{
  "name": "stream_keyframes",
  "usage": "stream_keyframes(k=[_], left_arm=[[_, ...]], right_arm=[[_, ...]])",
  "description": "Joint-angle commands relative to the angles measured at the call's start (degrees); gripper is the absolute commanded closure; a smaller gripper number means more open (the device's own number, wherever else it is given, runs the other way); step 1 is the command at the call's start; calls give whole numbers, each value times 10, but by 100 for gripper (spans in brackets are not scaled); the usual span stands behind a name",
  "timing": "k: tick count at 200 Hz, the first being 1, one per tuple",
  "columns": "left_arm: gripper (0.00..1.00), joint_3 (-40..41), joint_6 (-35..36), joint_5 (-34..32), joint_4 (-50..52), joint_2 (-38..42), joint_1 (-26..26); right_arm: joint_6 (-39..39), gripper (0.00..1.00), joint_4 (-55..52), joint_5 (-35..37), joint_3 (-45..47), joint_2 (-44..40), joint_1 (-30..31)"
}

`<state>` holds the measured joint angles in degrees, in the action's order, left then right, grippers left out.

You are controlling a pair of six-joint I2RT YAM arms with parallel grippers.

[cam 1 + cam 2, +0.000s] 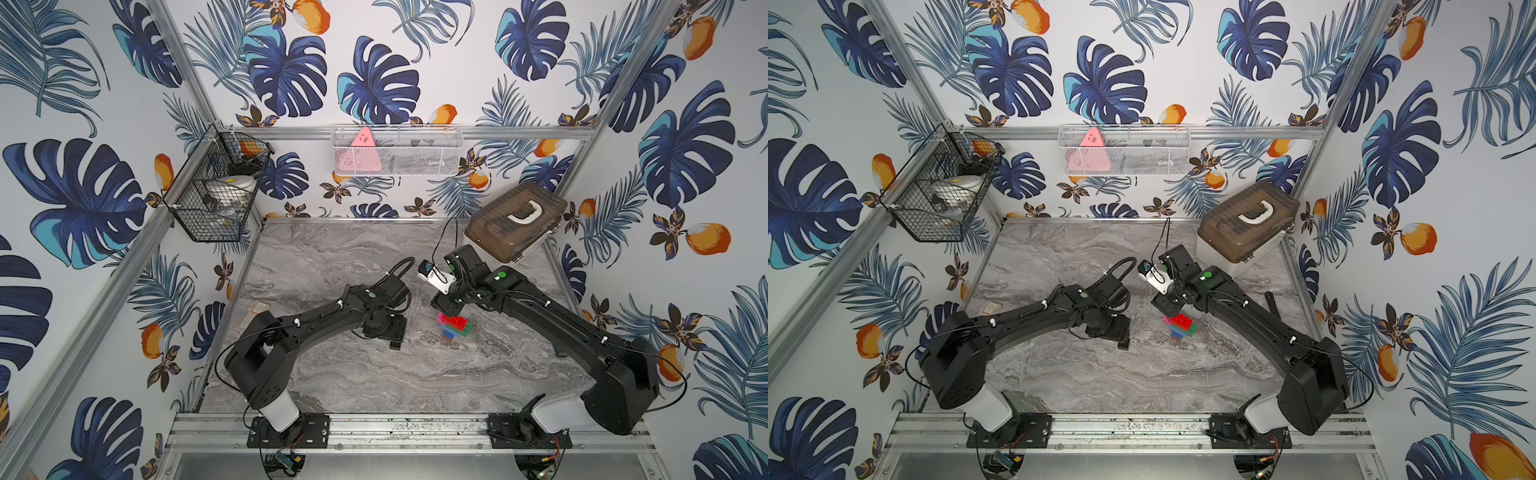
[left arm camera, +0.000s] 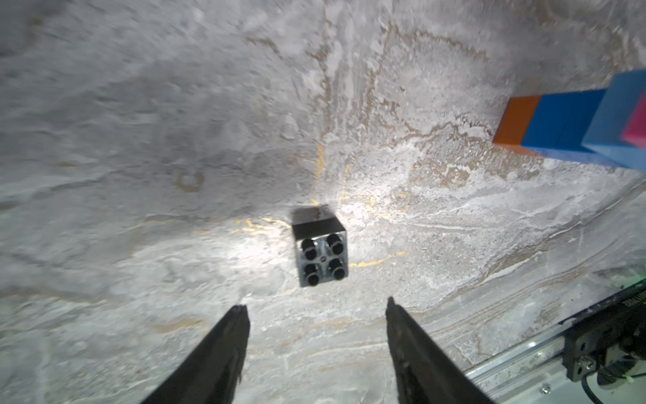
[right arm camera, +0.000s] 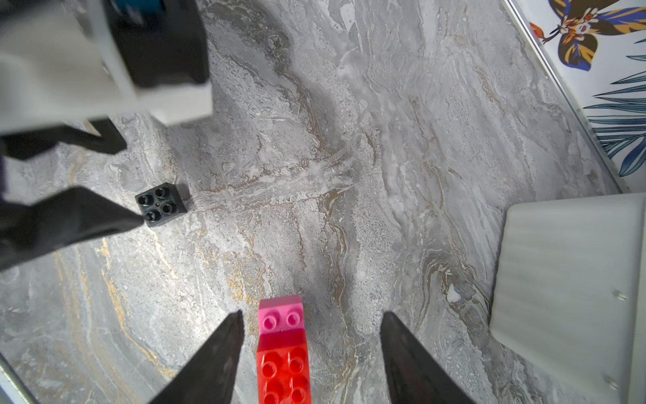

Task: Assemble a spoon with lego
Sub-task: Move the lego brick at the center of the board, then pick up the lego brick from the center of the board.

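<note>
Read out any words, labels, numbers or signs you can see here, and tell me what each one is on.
Nothing here can be read with confidence.
Orange sticker on the table: print too small to read.
Pink triangle in the white mesh basket: dark marks, too small to read.
Black mount in the left wrist view: pale lettering along its edge, too blurred to read.

I count two robot arms, a left arm and a right arm. Between them there is one spoon built in six visible colours and one loose black brick. At the far side there are two baskets, a black wire basket left and a white mesh basket in the middle, and one lidded box right.
</note>
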<state>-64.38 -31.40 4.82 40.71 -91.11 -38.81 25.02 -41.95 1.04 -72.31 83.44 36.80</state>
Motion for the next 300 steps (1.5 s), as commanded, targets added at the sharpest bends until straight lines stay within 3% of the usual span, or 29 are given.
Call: stream_keyframes(k=[1, 38, 83, 125, 202, 300], left_arm=[[30, 17, 39, -13, 61, 59, 45], [27, 2, 92, -12, 123, 128, 127], [27, 43, 91, 1, 131, 199, 158], [28, 79, 68, 24, 115, 231, 160], [28, 88, 63, 30, 115, 243, 161], [28, 98, 58, 32, 110, 248, 160]], right_arm=[[-14, 34, -27, -5, -12, 9, 22], [-75, 35, -19, 1, -14, 66, 125], [-146, 36, 12, -23, -18, 157, 185], [-155, 37, 37, -26, -17, 204, 204], [-134, 40, 31, 38, -46, 256, 215], [-116, 51, 38, 42, -55, 286, 216]])
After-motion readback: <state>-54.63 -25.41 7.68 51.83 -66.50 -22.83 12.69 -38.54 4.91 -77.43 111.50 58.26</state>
